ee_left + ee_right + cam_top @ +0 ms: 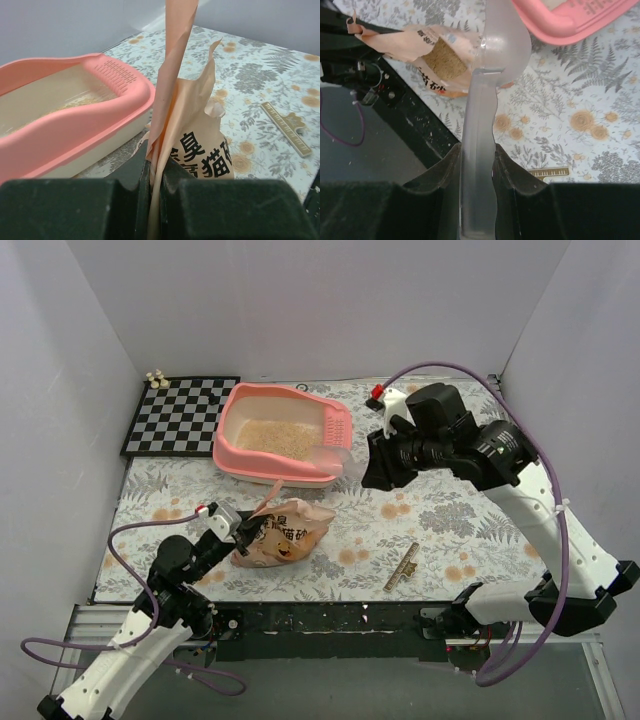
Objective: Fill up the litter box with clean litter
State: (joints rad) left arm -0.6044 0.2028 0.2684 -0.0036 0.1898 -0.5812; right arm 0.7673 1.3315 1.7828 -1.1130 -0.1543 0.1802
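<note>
The pink litter box [228, 436] stands at the back middle of the flowered mat, with pale clean litter [275, 436] spread over its floor. A crinkled tan bag [285, 536] lies in front of it. My left gripper [243, 530] is shut on the bag's upper edge [172, 75], and the box rim [75, 127] is just behind it. My right gripper [368, 468] is shut on the handle of a translucent scoop [485, 100]. The scoop's bowl [336, 457] hangs by the box's right, grilled end. More litter [441, 62] shows in the bag's mouth.
A checkerboard [180, 415] with small pale pieces [155, 378] lies at the back left. A gold ruler-like strip [402, 567] lies on the mat near the front. White walls enclose the table.
</note>
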